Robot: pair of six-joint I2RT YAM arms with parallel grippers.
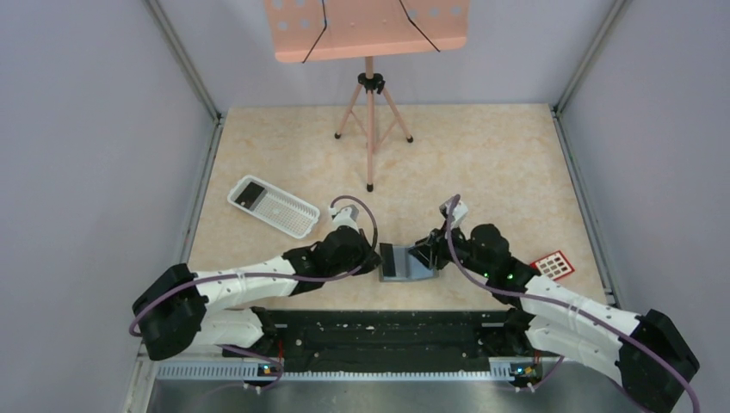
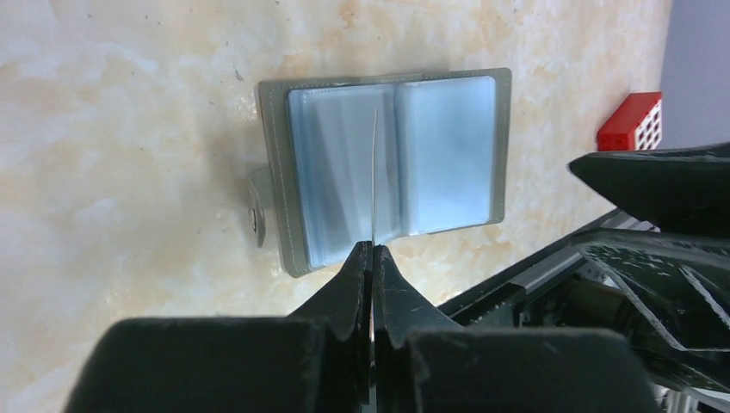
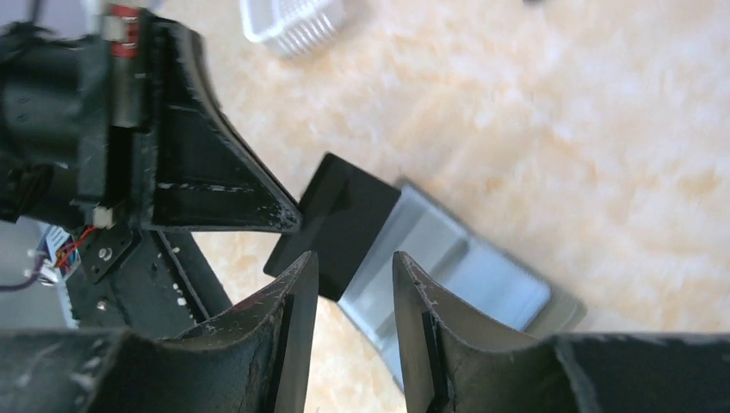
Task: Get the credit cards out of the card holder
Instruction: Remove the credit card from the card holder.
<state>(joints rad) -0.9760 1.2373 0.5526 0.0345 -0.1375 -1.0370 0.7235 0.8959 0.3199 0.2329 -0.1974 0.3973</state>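
The card holder (image 1: 413, 265) lies open on the table between my arms, bluish-grey inside (image 2: 392, 159). My left gripper (image 2: 374, 247) is shut on a thin dark credit card (image 2: 375, 172), seen edge-on and standing over the holder's middle. In the right wrist view that card (image 3: 340, 219) is a black rectangle overlapping the holder's (image 3: 465, 275) left end. I cannot tell whether it still sits in a pocket. My right gripper (image 3: 353, 262) is open just to the right of the card, holding nothing. A red box lies on the table to the right.
A white ribbed tray (image 1: 280, 209) with a dark card (image 1: 251, 194) in it sits at the left. A tripod stand (image 1: 370, 129) rises at the back middle. The black base rail (image 1: 379, 331) runs along the near edge.
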